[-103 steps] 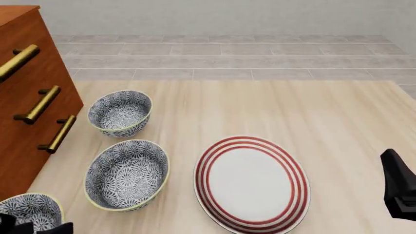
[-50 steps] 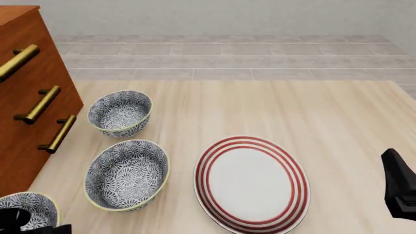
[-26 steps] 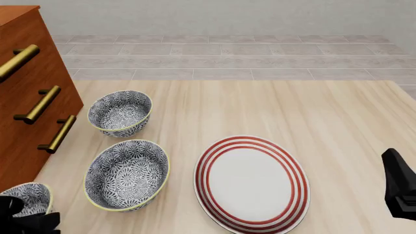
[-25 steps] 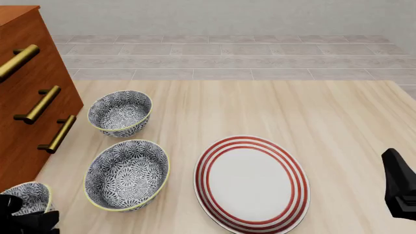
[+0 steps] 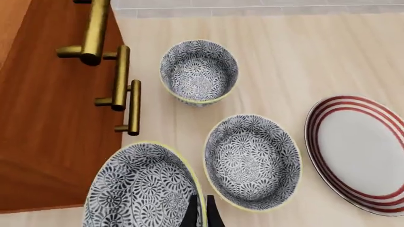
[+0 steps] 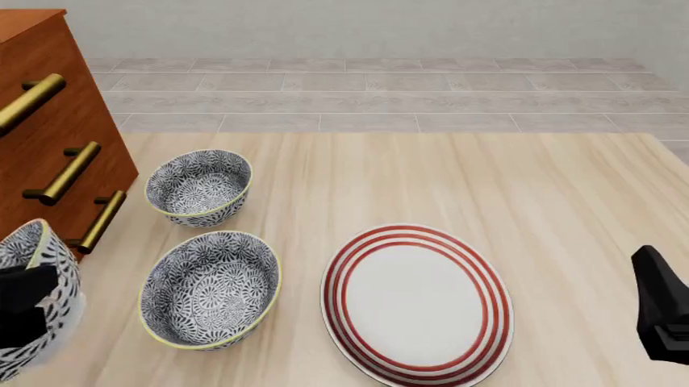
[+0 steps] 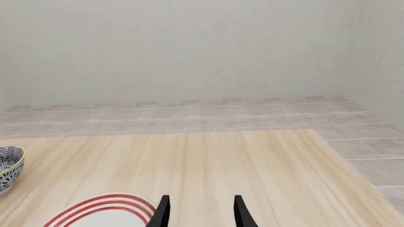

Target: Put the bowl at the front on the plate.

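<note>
The bowl [image 6: 64,294], blue-and-white floral with a pale yellow rim, hangs tilted above the table's front left corner. My left gripper [image 6: 24,302] is shut on its rim. In the left wrist view the bowl [image 5: 142,189] fills the near corner, and the thin fingers [image 5: 193,213] pinch its rim. The plate [image 6: 417,302], white with red rings, lies flat at front centre, to the right of the bowl; it shows again as the plate [image 5: 360,161]. My right gripper [image 7: 200,213] stands open and empty to the right of the plate, with its body [image 6: 662,310] at the right edge.
Two look-alike bowls rest on the table: a larger one [image 6: 210,289] between the held bowl and the plate, and a smaller one [image 6: 199,187] behind it. A wooden drawer cabinet [image 6: 43,153] with brass handles [image 6: 95,222] walls the left side.
The front bowl has risen off the table in my left gripper and now tilts higher at the left edge. The right arm has not moved.
</note>
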You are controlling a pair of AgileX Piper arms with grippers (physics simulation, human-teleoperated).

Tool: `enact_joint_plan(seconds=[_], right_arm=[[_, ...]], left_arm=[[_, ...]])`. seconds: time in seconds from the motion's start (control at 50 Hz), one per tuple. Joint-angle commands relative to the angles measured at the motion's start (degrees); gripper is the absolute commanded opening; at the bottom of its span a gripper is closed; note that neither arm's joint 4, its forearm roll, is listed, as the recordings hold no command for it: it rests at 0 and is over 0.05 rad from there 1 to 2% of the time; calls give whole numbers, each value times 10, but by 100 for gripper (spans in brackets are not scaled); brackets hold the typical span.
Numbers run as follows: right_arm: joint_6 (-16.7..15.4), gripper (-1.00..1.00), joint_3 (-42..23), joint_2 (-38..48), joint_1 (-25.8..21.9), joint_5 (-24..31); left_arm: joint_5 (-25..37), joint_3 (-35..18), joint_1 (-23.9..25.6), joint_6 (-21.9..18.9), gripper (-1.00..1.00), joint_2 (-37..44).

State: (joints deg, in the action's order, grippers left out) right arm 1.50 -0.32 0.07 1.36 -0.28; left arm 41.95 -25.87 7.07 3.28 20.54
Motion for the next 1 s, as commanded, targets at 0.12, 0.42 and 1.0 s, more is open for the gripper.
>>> enact_joint_plan(seconds=[0.12,0.42,1.0], right_arm=[[-4,100,0,0,-4,1],[-5,100,0,0,-4,0],[-8,100,0,0,-9,-3]], left_arm=[[-7,-97,51,-36,-100,21],[-58,-84,131,-106,-100,42],[-266,-90,332,-220,-100,242]])
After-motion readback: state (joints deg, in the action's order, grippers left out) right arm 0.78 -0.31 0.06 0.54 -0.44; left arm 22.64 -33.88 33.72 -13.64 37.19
